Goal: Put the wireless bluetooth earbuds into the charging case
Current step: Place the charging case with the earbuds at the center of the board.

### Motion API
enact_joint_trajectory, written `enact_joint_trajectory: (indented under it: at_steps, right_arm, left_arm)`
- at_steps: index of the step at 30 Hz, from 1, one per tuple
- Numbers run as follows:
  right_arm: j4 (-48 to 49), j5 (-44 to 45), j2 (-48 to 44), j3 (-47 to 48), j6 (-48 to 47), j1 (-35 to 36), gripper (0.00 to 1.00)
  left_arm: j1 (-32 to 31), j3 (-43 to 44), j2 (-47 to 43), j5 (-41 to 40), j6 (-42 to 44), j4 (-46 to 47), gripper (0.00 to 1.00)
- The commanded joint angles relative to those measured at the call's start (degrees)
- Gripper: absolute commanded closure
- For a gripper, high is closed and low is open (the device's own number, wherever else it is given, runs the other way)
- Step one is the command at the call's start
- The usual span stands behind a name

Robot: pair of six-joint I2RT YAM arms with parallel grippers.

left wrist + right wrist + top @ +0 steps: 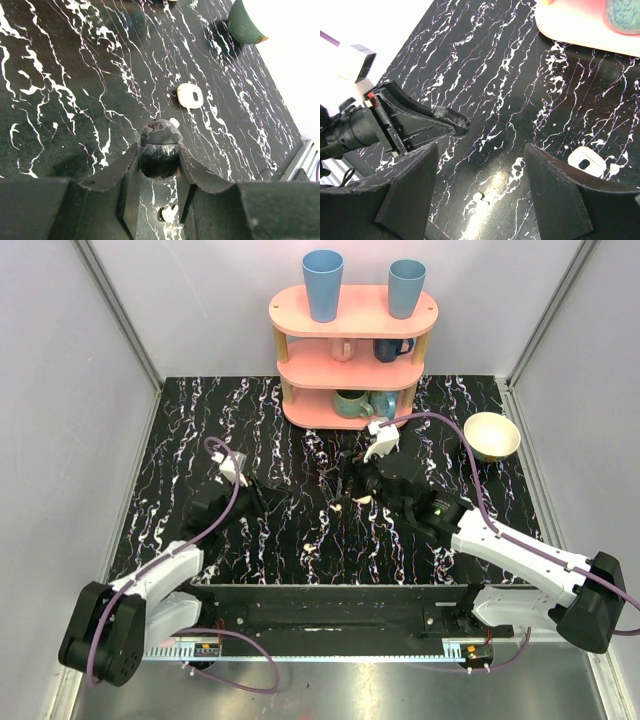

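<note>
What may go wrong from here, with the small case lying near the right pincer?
1. The charging case lies beside the open right pincer, outside its opening; lowering now may knock it away.
2. A tiny white earbud lies loose just past the shut left pincer; a push may flick it away.
3. The two pincers are close together and may collide.

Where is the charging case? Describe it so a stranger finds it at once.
Start at the pink shelf at the back of the black marbled table. In front of it, mid-table, lies the charging case. Unlike the larger cream bowl to the right, it is a tiny cream pebble with a dark opening.
</note>
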Motion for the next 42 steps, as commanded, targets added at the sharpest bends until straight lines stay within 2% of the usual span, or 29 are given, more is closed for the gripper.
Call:
enact_joint_trajectory:
  at_steps: [1, 7, 13, 17, 20, 21, 25, 30, 33, 34, 36, 40, 42]
  right_arm:
    - [0.83, -1.78, -0.76, 0.10, 0.57, -0.46, 0.23]
    - [1.18, -1.08, -2.86, -1.56, -0.13, -0.46, 0.23]
    - [1.45, 0.59, -6.64, -3.94, -1.27, -0.99, 0.23]
    - [1.36, 0.85, -7.35, -4.47, -1.10, -1.07, 0.22]
    - [1.10, 0.07, -6.39, -3.94, -0.40, -1.16, 0.22]
    - [1.09, -0.37, -6.21, -3.77, -0.22, -1.08, 0.22]
    - [1.18, -0.20, -5.59, -3.68, 0.22, -1.16, 0.22]
    - [1.01, -0.02, -5.50, -3.42, -0.48, -1.08, 0.22]
    - [1.01, -0.37, -5.50, -3.41, -0.48, -1.16, 0.22]
    - [1.01, -0.46, -5.24, -3.41, -0.48, -1.16, 0.21]
    - [0.92, -0.64, -5.07, -3.41, -0.48, -1.16, 0.21]
    - [-0.66, 0.94, -4.89, -3.15, -0.57, -1.25, 0.21]
    - [-1.45, 2.34, -5.06, -2.98, -0.74, -1.43, 0.21]
  left_arm:
    - [0.31, 0.56, 5.58, 4.21, -2.39, 6.82, 0.99]
    - [0.40, 0.65, 17.80, 9.22, -7.58, 20.34, 1.00]
    - [0.31, 0.74, 25.55, 9.49, -11.79, 27.91, 1.00]
    - [0.58, -0.93, 29.16, 7.99, -15.39, 34.24, 0.90]
    - [0.66, -1.19, 31.89, 8.17, -16.54, 35.83, 0.90]
    - [0.75, -1.54, 32.50, 8.08, -16.89, 36.18, 0.84]
    - [1.45, -1.81, 34.61, 7.82, -17.07, 36.80, 0.74]
    - [2.24, -2.42, 35.76, 8.52, -16.81, 37.42, 0.71]
    - [2.60, -3.04, 36.20, 7.73, -15.85, 36.72, 0.61]
    - [2.68, -2.95, 36.29, 7.73, -15.40, 35.67, 0.58]
    - [3.03, -2.43, 35.94, 8.00, -13.92, 34.26, 0.57]
    - [3.21, -1.99, 34.36, 6.68, -11.54, 29.08, 0.43]
    - [3.39, -2.42, 31.74, 5.45, -10.13, 26.36, 0.41]
